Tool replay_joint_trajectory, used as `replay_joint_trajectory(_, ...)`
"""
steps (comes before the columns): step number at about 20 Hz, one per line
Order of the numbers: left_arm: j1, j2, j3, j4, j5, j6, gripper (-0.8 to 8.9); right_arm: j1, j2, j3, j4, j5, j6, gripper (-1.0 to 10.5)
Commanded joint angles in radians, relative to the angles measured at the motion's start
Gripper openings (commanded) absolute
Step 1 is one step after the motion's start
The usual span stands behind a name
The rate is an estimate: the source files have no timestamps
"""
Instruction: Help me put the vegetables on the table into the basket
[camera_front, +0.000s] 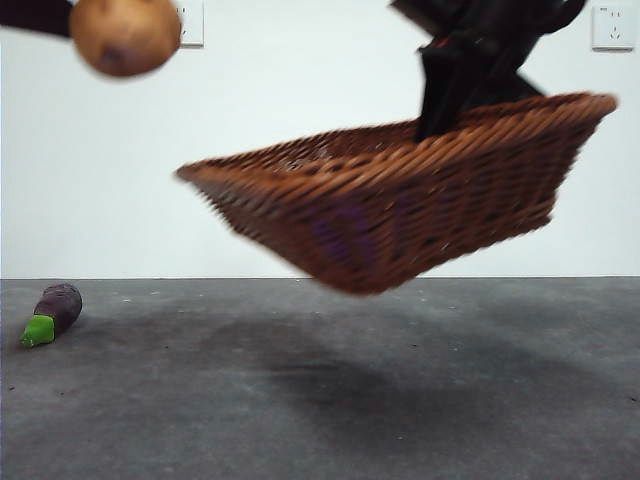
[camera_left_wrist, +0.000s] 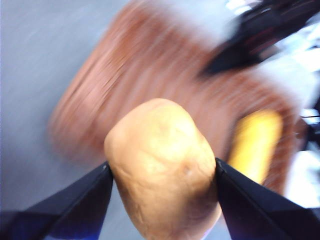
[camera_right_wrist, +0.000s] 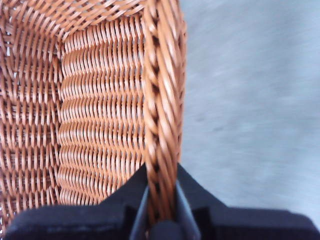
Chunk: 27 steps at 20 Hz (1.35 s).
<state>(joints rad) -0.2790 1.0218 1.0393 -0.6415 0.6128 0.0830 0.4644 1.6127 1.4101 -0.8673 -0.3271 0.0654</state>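
My left gripper (camera_left_wrist: 162, 172) is shut on the brown potato (camera_left_wrist: 162, 175), which hangs high at the upper left in the front view (camera_front: 125, 35). My right gripper (camera_right_wrist: 161, 200) is shut on the braided rim of the wicker basket (camera_right_wrist: 100, 115) and holds it tilted in the air above the table (camera_front: 400, 200). In the left wrist view the blurred basket (camera_left_wrist: 125, 85) lies beyond the potato with the yellow corn (camera_left_wrist: 255, 142) inside it. The purple eggplant (camera_front: 52, 312) with a green cap lies on the grey table (camera_front: 320, 400) at the far left.
A white wall with two sockets (camera_front: 612, 27) stands behind the table. The basket's shadow (camera_front: 380, 385) falls on the table's middle.
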Motion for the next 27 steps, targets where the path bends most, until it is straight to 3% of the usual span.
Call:
replay_joint_trajectory(1,-0.063,-0.009,-0.002,0.021,0.021,0.033,-0.08,0.066,0.05,-0.008,0.044,-0.013,0.055,-0.1)
replay_joint_trajectory(6,-0.204,0.135,-0.002,-0.069,-0.065,0.22,-0.08,0.143,0.065,-0.008,0.099,-0.018,0.092,-0.1)
replay_joint_trajectory(15,-0.291,0.435,-0.002,-0.128,-0.061,0.226,0.02,0.144,0.065,-0.008,0.1,-0.023,0.099,-0.1)
replay_joint_trajectory(16,-0.291,0.436,-0.002,-0.125,-0.061,0.223,0.35,0.144,0.065,-0.008,0.1,-0.023,0.098,-0.1)
replay_joint_trajectory(19,-0.29,0.433,-0.002,-0.121,-0.064,0.196,3.69,0.144,0.065,-0.008,0.101,-0.023,0.098,-0.1)
replay_joint_trajectory(20,-0.288,0.433,-0.002,-0.12,-0.063,0.186,4.2,0.144,0.065,-0.008,0.101,-0.023,0.098,-0.1)
replay_joint_trajectory(25,-0.288,0.396,0.063,-0.138,-0.063,0.15,4.23,0.144,0.065,-0.008,0.097,-0.022,0.098,-0.1)
replay_joint_trajectory(27,-0.286,0.391,0.13,-0.185,-0.064,0.141,4.78,0.144,0.065,-0.008,0.097,-0.022,0.098,-0.1)
